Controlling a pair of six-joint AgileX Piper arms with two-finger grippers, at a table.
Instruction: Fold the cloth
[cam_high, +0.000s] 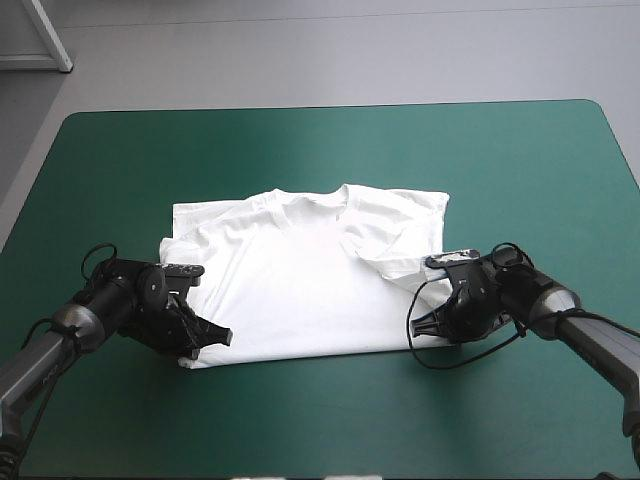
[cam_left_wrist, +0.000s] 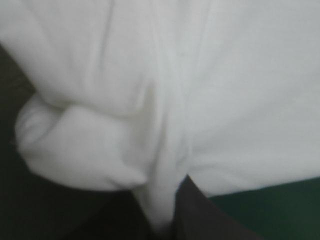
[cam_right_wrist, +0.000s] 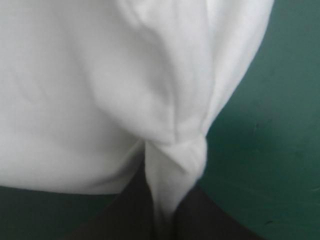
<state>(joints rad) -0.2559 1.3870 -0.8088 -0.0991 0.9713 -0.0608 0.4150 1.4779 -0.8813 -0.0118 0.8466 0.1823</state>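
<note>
My left gripper (cam_high: 218, 337) and right gripper (cam_high: 420, 324) are each clamped on a near corner of the T-shirt (cam_high: 300, 290), with a pleat of white cloth pinched in each. Ahead of both, the shirt lies spread flat on the teal-green cover (cam_high: 300, 150), its collar (cam_high: 318, 198) farthest from me. One sleeve (cam_high: 385, 262) looks turned inward just beyond my right gripper. I judge the folding barely begun: the hem (cam_high: 300, 355) is not yet carried toward the collar, and any further folds are left.
</note>
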